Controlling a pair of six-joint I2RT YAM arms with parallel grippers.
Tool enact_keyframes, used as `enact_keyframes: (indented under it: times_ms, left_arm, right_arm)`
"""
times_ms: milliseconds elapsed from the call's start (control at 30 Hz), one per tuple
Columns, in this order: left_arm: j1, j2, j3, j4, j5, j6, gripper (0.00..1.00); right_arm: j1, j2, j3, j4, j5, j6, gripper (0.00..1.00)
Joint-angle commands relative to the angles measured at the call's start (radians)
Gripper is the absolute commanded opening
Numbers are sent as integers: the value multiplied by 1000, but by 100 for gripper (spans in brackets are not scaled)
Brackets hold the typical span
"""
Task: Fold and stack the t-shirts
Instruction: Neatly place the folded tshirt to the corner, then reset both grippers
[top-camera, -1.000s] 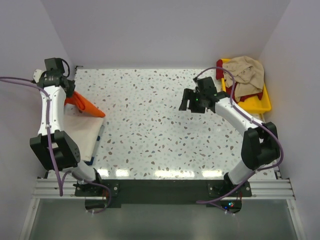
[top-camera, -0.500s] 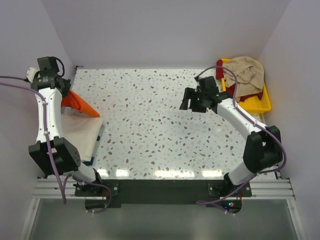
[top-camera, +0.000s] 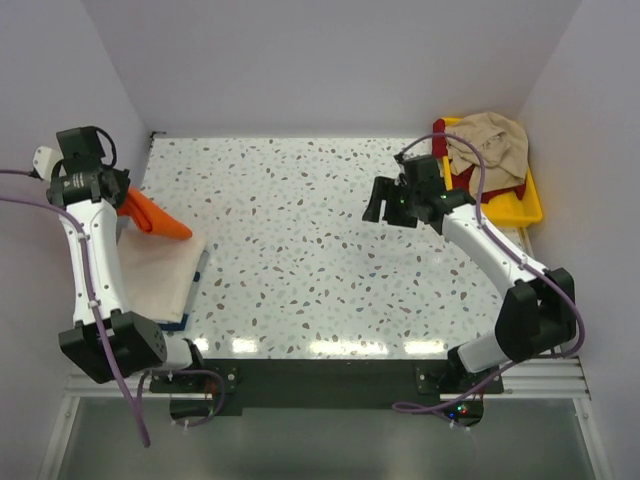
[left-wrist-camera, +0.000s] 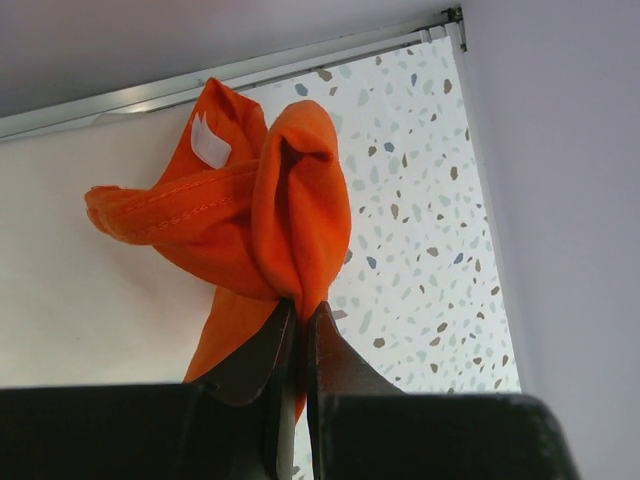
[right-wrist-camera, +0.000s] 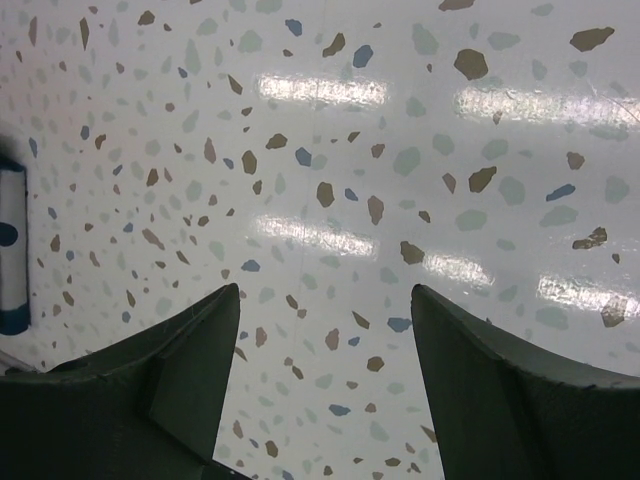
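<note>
table: white speckled table (top-camera: 320, 250), walls close on three sides.
tray: yellow plastic tray (top-camera: 533, 208) in the far right corner of the table, against the right wall.
tray contents: beige t-shirt (top-camera: 492, 145) crumpled on top, heaped above the rim. A dark red t-shirt (top-camera: 441, 133) lies under it and shows at the tray's far-left corner and along its left side.
folded shirt: cream-white t-shirt (top-camera: 155, 270) lies flat and folded at the table's left edge, beside my left arm. A dark blue edge (top-camera: 176, 322) shows under its near side; I can't tell what it is.
orange t-shirt: the orange t-shirt (left-wrist-camera: 290, 200) is bunched up at the far left of the table, over the far end of the cream-white t-shirt. I can't tell whether it rests on it.
neck tag: small white neck tag (left-wrist-camera: 210, 142) on the upper fold of the orange t-shirt.
my left gripper: left gripper (left-wrist-camera: 300, 318), jaws almost together, pinching a fold of the orange t-shirt, which bulges out past the fingertips.
my right gripper: right gripper (right-wrist-camera: 325, 300), jaws spread wide with nothing between them. It is above bare table right of centre, near the tray but apart from it.
</note>
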Motion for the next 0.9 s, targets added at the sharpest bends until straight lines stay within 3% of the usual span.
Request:
enact_keyframes:
  times_ms: [0,100,167,200,233,267,400,700,800,867]
  left_arm:
    - [22,-86,-57,2,-22,32,0]
    - [25,-149,-161,-8,-53,29,0]
    - [31,-187,-269,-18,-76,18,23]
    - [33,-233,-303,-22,-88,10,41]
    - [34,-256,-355,-25,-105,1,80]
    - [34,-281,-375,-18,-132,1,96]
    - [34,-356,-401,-1,-142,29,100]
    - [4,-307,-401,68,-50,99,100]
    - [-91,-298,-447,113,-67,104,100]
    - [-212,-286,-468,155,-76,105,100]
  right_arm:
    - [11,-49,-24,-14,-1,-5,73]
    - [17,-65,-50,-16,-9,-11,73]
    - [24,-79,-76,-8,-20,-14,73]
    - [33,-84,-84,-7,-21,-14,73]
    - [36,-95,-98,-7,-24,-16,73]
    - [42,-98,-102,-7,-26,-20,73]
    - [56,-121,-131,1,-26,-23,73]
    - [56,-119,-133,24,-35,-14,74]
    - [57,-119,-133,33,-40,-10,75]
    - [59,-128,-144,42,-40,-8,76]
